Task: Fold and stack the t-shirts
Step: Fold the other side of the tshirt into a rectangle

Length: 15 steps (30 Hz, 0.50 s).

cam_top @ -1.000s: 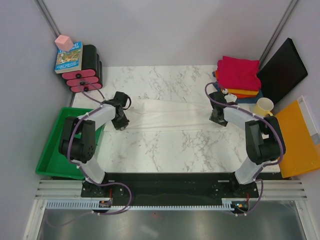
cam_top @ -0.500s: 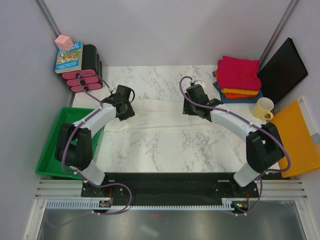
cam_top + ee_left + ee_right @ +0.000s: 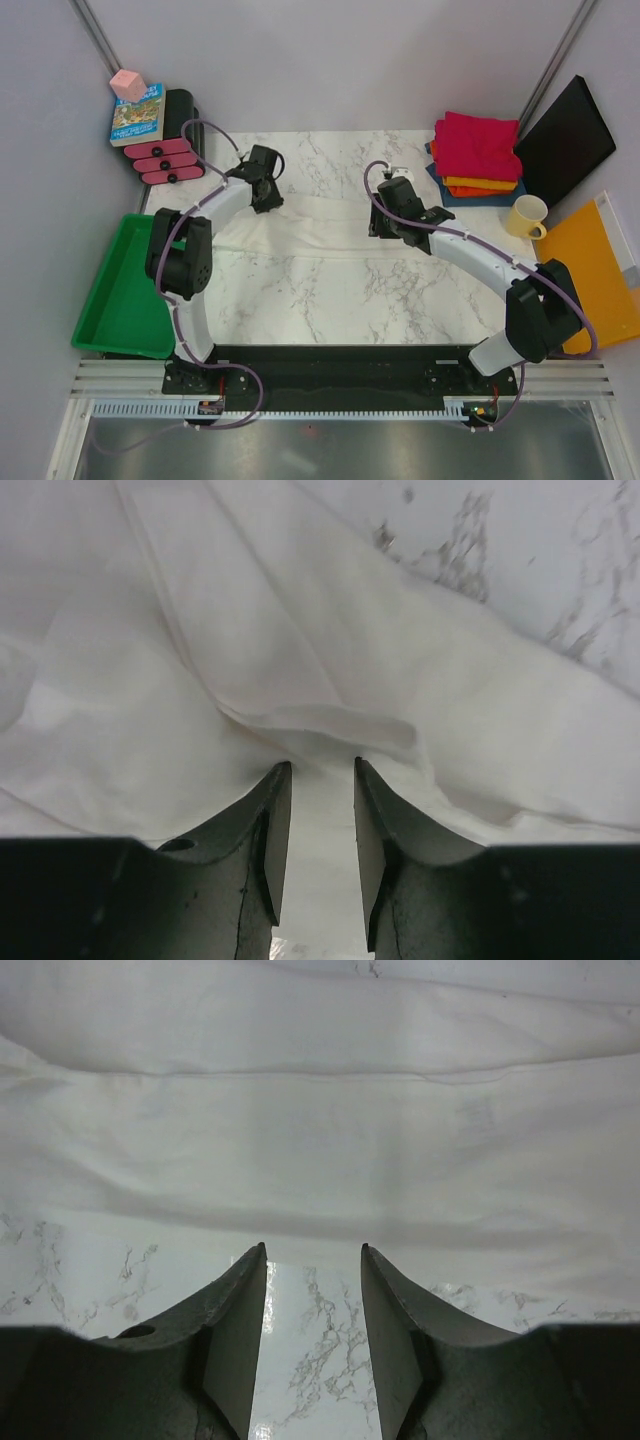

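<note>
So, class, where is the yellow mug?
In the top view, the mug stands on the right, between the folded shirt stack and the orange board.

**Top external view:** a fixed camera above and behind the arm bases (image 3: 195,372) looks steeply down from afar. The bases sit at 6 o'clock, the back wall at 12, and the whole marble table (image 3: 330,290) is in frame.

**Left wrist view:** a close camera sights along the left gripper (image 3: 322,767), whose fingers enter at 6 o'clock. It faces down onto the off-white t-shirt (image 3: 200,630), and bare marble shows only at 1 o'clock.

**Right wrist view:** equally close, past the right gripper (image 3: 313,1248) at 6 o'clock, with marble below and shirt cloth spanning 9 to 3 o'clock.

All three views share that shirt. Seen from overhead, the left wrist lies at the table's 10 o'clock and the right near its centre.
</note>
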Each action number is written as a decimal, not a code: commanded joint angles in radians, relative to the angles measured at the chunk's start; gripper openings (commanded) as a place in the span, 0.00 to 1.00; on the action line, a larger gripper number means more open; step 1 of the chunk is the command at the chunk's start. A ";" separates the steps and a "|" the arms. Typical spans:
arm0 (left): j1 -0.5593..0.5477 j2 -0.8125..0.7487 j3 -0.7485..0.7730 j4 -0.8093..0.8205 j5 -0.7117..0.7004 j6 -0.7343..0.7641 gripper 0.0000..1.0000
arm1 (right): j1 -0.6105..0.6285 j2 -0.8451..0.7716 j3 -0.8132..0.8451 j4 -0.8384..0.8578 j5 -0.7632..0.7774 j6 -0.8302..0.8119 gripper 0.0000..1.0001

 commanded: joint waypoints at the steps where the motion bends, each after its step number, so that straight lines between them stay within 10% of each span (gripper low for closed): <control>1: -0.013 0.072 0.157 0.007 0.005 0.032 0.38 | 0.008 -0.029 -0.033 0.023 -0.006 -0.003 0.50; 15: -0.032 0.218 0.394 -0.123 -0.062 0.025 0.37 | 0.010 -0.040 -0.047 0.025 0.017 0.002 0.50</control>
